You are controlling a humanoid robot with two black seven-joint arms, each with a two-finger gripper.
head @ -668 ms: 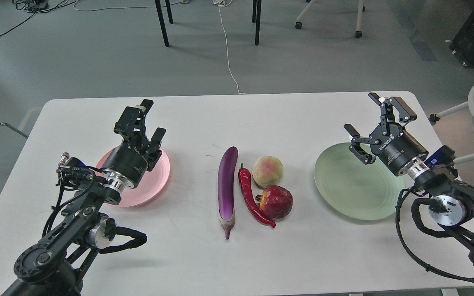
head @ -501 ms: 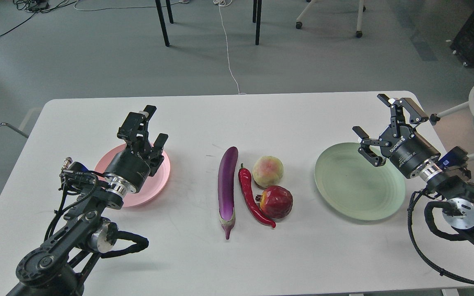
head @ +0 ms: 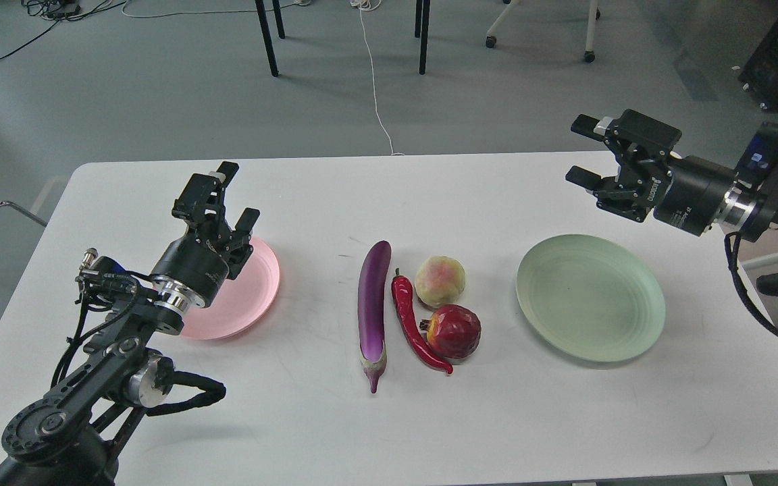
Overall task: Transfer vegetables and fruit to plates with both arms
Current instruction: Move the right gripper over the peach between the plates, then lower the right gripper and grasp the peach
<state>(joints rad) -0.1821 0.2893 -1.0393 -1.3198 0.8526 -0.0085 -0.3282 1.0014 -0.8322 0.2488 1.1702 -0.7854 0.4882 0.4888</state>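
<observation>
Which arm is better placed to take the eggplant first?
Probably left. The left tool hangs open over the pink plate, on the eggplant's side; the right tool is beyond the green plate.

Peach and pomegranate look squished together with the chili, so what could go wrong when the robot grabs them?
The peach and pomegranate sit very close, with the chili against them, so open fingers reaching for one might bump another and roll it. The eggplant is long and glossy; gripped off-centre, it may tip or slip. The left gripper hangs above the pink plate and could nudge it.
</observation>
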